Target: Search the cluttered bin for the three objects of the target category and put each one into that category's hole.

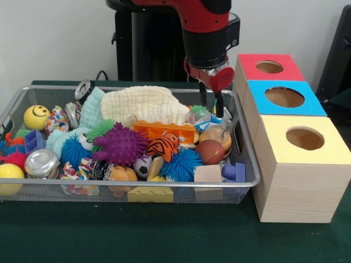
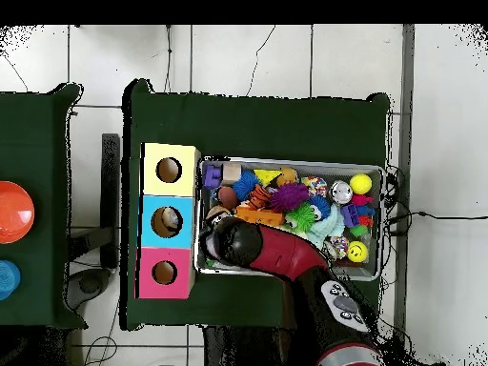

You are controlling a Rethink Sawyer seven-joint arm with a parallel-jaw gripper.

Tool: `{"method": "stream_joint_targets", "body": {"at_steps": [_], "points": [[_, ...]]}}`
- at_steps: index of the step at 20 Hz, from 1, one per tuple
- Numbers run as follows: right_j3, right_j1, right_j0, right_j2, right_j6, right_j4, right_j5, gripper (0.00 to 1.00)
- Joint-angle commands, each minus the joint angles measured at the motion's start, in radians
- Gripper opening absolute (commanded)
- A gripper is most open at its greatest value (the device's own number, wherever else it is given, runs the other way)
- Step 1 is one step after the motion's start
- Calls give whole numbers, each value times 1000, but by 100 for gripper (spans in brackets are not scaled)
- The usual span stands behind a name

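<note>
We cannot tell the target category. Near the bin's (image 1: 164, 184) front right, the pale block (image 1: 207, 174) looks stiff and light, best pinched across its flat sides. Behind it, the smooth brown ball (image 1: 210, 152) may roll. Farthest, the gripper (image 1: 211, 101) hangs over the far right corner, fingers apart and holding nothing.

3 boxes (image 1: 296, 148), 1 bin (image 1: 137, 189)
</note>
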Motion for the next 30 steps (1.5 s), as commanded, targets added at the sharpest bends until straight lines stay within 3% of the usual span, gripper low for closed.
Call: {"method": "stream_joint_targets", "body": {"at_steps": [1,17,23,27,30], "points": [[28,78,-22,94,45,-1,-71,100],[-39,157,-3,67,36,-30,-115,100],[-61,148,-9,64,14,-33,-75,100],[-38,80,6,48,28,-19,-8,100],[-6,-67,45,6,52,-2,150,100]]}}
